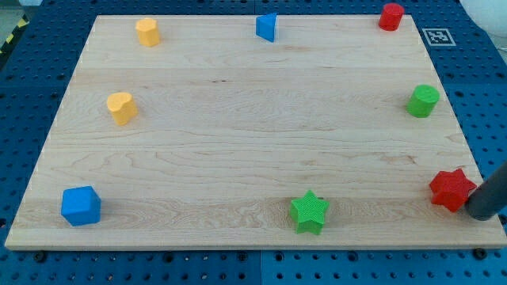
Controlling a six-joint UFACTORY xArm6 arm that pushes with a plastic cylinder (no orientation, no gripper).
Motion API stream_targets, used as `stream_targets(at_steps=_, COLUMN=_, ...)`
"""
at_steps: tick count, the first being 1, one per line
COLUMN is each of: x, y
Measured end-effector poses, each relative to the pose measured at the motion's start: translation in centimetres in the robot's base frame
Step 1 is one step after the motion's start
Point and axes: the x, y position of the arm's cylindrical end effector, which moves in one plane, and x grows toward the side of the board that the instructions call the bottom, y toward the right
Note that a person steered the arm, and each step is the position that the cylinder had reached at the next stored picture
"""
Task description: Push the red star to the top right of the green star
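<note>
The red star [452, 189] lies near the board's right edge, low in the view. The green star [309, 212] lies near the bottom edge, to the left of the red star and slightly lower. My tip [478, 212] is at the view's right edge, just right of and below the red star, touching or almost touching it. The rod runs up and off the right side of the view.
A red cylinder [390, 16] sits at the top right, a green cylinder [423, 100] at the right edge, a blue triangular block [268, 27] at the top middle, two yellow blocks [147, 32] [122, 108] on the left, a blue cube [81, 205] at the bottom left. The wooden board [238, 134] ends just right of the red star.
</note>
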Motion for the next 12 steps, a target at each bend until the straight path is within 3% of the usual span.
stream_targets(at_steps=1, x=-0.1, y=2.1)
stream_targets(at_steps=3, x=-3.8, y=-0.7)
stream_targets(at_steps=5, x=-2.1, y=-0.3)
stream_targets(at_steps=6, x=-1.2, y=-3.0)
stream_targets(at_steps=9, x=-5.7, y=-9.7)
stream_targets(at_steps=10, x=-4.7, y=-4.8)
stream_targets(at_steps=12, x=-1.4, y=-5.9)
